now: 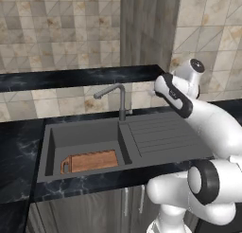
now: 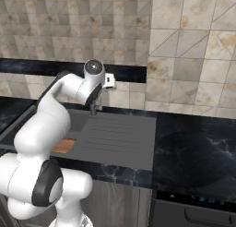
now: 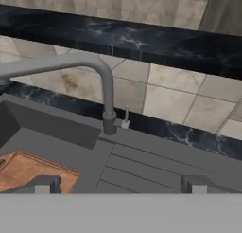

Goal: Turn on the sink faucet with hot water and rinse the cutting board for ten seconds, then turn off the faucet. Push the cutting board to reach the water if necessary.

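Arm bent high over drainboard; tool (image 3: 117, 183) spread wide, empty (facing faucet (image 3: 108, 92) lever).

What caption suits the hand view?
End effector facing the dry sink faucet, cutting board lying in the sink.

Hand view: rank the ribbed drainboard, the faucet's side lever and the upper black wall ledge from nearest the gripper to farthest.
1. Ribbed drainboard: directly ahead of the gripper, between its fingertips.
2. Side lever: beyond the drainboard, beside the sink faucet base at the sink's back edge.
3. Black wall ledge: on the tiled wall, above and behind the faucet.
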